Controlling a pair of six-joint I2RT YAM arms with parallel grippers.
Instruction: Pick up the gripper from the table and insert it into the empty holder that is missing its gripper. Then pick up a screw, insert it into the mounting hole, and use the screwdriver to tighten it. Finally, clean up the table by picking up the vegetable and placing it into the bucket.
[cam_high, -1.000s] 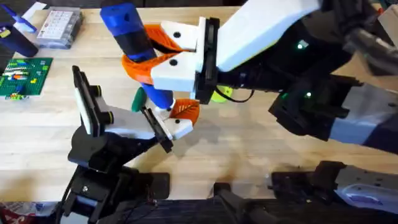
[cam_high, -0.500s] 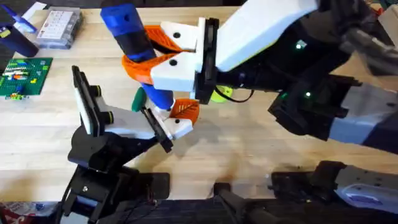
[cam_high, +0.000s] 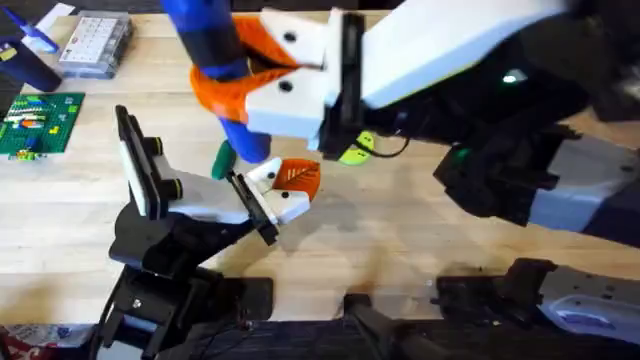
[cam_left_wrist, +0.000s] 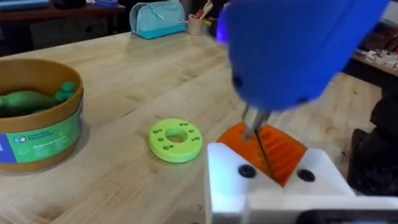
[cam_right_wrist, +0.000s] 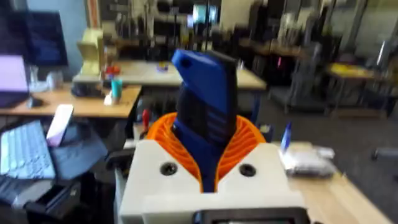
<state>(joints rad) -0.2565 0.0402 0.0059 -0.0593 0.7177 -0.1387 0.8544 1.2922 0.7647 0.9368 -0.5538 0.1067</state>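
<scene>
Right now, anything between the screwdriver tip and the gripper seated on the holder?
Nothing visible. The right gripper holds the screwdriver with its lower end just above the gripper on the holder. The vegetable lies beside the shaft, not under it.

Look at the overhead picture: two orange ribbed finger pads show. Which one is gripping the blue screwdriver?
The large one on the right gripper, shut around the screwdriver. The other belongs to the small gripper seated on the holder, below the screwdriver's tip, gripping nothing.

The right arm's white end effector (cam_high: 255, 80) has orange ribbed pads and black screws.
</scene>
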